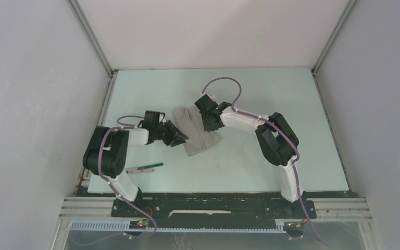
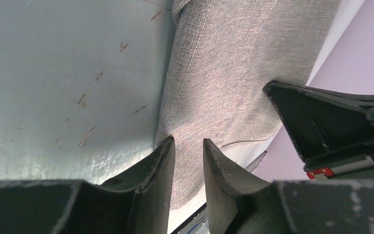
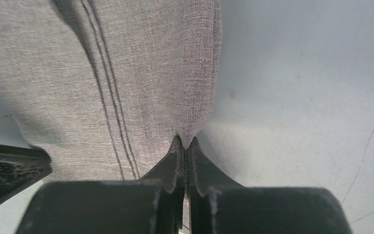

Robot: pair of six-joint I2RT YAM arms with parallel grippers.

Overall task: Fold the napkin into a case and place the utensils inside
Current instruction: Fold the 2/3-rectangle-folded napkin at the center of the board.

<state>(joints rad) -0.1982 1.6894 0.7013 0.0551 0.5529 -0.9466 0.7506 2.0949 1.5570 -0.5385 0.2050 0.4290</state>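
The napkin (image 1: pixel 198 134) lies folded into a narrow grey strip at the table's middle; it also fills the left wrist view (image 2: pixel 224 73) and the right wrist view (image 3: pixel 126 73). My right gripper (image 1: pixel 211 128) (image 3: pixel 185 141) is shut, pinching the napkin's right edge between its tips. My left gripper (image 1: pixel 180 138) (image 2: pixel 189 145) sits at the strip's left edge. Its jaws stand a little apart, and cloth shows through the gap. One utensil with a thin dark green handle (image 1: pixel 147 167) lies on the table near the left arm's base.
White enclosure walls surround the pale green table (image 1: pixel 271 94). The right gripper's black body (image 2: pixel 331 117) shows close in the left wrist view. The left gripper's black finger (image 3: pixel 5 170) shows at the lower left of the right wrist view.
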